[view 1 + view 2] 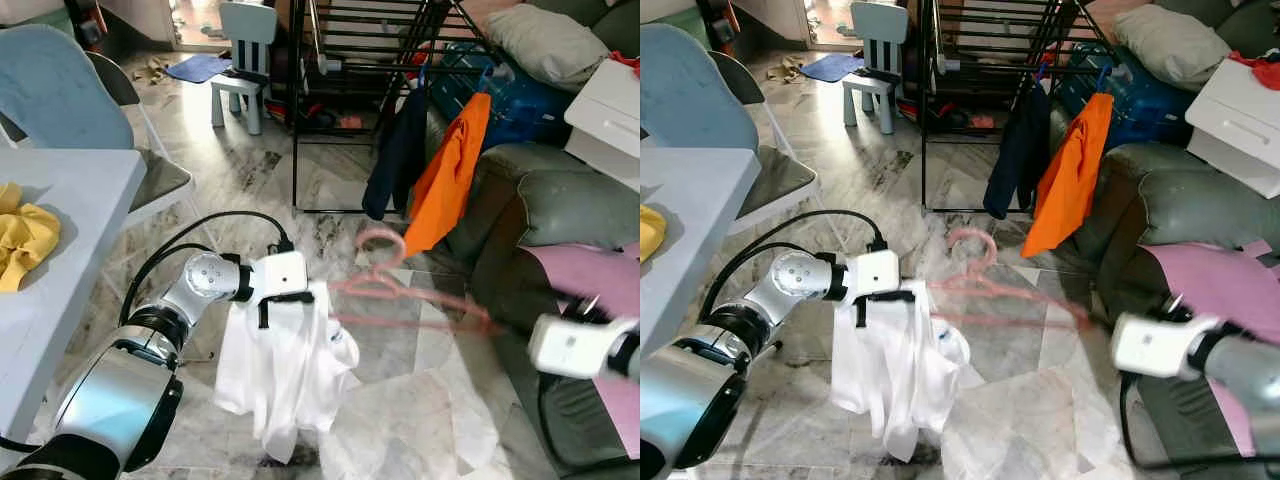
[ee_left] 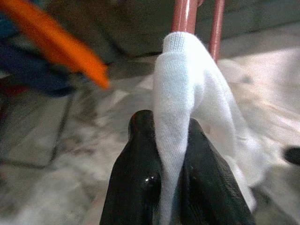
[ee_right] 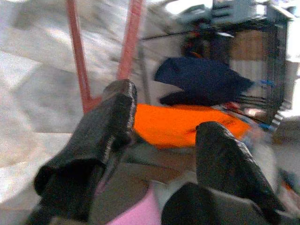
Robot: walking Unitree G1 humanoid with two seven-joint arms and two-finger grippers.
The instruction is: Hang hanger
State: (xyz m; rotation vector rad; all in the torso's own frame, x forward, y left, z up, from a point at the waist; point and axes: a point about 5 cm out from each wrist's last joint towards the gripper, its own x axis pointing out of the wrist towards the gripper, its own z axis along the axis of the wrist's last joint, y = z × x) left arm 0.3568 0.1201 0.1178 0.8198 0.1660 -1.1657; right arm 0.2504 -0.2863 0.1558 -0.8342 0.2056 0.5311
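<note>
While a white shirt [image 1: 285, 375] is pinched between the closed fingers of the left gripper [image 2: 171, 164] and hangs above the marble floor [image 1: 420, 420], a pink hanger [image 1: 385, 285] is seen blurred in mid-air between the two arms, just beside the shirt's collar. The right gripper [image 3: 159, 154] is held with its fingers spread apart near the hanger's far end. An orange garment [image 1: 450, 175] and a dark one [image 1: 395, 155] are hung on the black drying rack [image 1: 380, 40].

Pink hanger [image 1: 400, 290], white shirt [image 1: 285, 375] (orange garment [image 1: 450, 175] behind).
</note>
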